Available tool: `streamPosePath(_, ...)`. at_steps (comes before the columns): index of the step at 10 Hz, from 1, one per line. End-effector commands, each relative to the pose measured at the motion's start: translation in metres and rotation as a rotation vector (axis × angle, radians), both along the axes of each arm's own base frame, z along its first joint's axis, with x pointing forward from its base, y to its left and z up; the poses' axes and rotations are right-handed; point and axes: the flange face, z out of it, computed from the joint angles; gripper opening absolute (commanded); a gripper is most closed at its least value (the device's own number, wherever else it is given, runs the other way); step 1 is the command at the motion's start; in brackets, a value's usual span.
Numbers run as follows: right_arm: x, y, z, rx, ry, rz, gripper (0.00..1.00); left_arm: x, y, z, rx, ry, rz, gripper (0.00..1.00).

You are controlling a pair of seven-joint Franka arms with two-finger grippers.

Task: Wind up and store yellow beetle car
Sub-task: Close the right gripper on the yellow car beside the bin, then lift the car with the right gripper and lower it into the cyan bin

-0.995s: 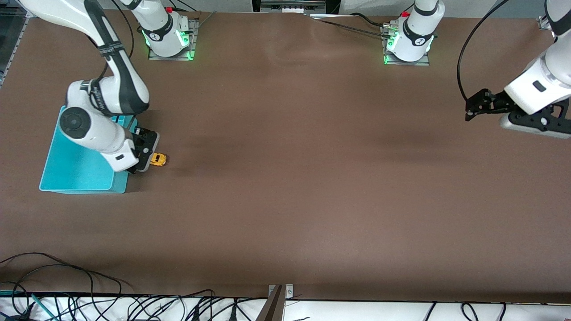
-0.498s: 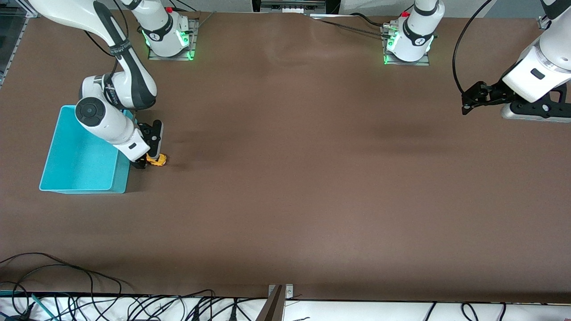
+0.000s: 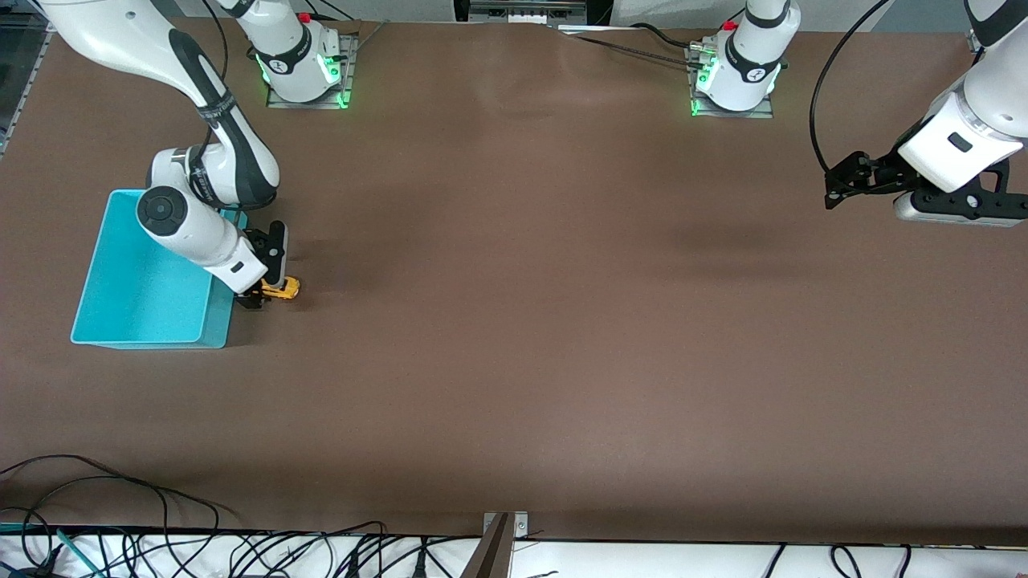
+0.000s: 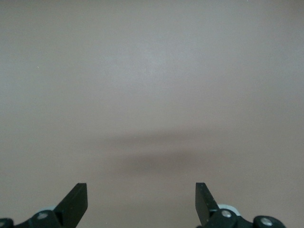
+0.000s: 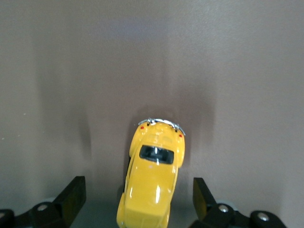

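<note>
The yellow beetle car (image 3: 286, 289) stands on the brown table beside the teal bin (image 3: 120, 297), on the bin's side toward the left arm's end. My right gripper (image 3: 267, 277) is low over the car. In the right wrist view the car (image 5: 153, 175) lies between its open fingers (image 5: 74, 195), with a gap on each side and nothing gripped. My left gripper (image 3: 832, 189) hangs open in the air over bare table at the left arm's end; its wrist view shows only its own gripper (image 4: 141, 199) and the tabletop.
The teal bin's inside holds nothing that I can see. Cables (image 3: 120, 546) run along the table's edge nearest the front camera. A metal bracket (image 3: 502, 530) sits at the middle of that edge.
My right gripper has swung off the bin's corner and come down around the car. The left arm has drifted a little toward its base. The car has not moved.
</note>
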Motion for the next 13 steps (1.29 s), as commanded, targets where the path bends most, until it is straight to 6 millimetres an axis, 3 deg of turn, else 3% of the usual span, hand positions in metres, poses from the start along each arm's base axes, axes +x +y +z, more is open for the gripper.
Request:
streamPosePath(1,0.000,-0.003,-0.007,0.002,-0.022,0.027,0.94,0.008,-0.002,-0.002,-0.010,-0.004,0.011,1.00)
streamPosePath(2,0.000,-0.004,-0.007,0.003,-0.021,0.023,0.43,0.009,0.001,-0.002,-0.010,-0.004,0.014,1.00)
streamPosePath(3,0.000,-0.005,-0.007,0.002,-0.021,0.021,0.10,0.009,0.001,-0.003,-0.009,-0.001,0.016,1.00)
streamPosePath(4,0.000,-0.005,-0.005,0.000,-0.022,0.022,0.00,0.009,0.001,-0.003,-0.009,0.001,0.016,1.00)
streamPosePath(6,0.003,-0.005,0.002,-0.001,-0.033,0.013,0.00,0.009,0.003,-0.004,-0.009,0.002,0.020,1.00)
streamPosePath(7,0.009,-0.004,0.016,-0.002,-0.060,0.017,0.00,0.008,0.004,-0.003,-0.009,0.005,0.022,1.00)
streamPosePath(9,0.018,-0.003,0.064,-0.015,-0.078,-0.015,0.00,0.008,0.007,-0.003,-0.009,0.008,0.025,1.00)
streamPosePath(12,0.048,-0.008,0.152,-0.039,-0.012,-0.132,0.00,0.008,0.006,-0.003,-0.009,0.008,0.025,1.00)
streamPosePath(13,0.047,-0.015,0.177,-0.031,-0.012,-0.163,0.00,0.008,0.006,-0.003,-0.009,0.008,0.025,1.00)
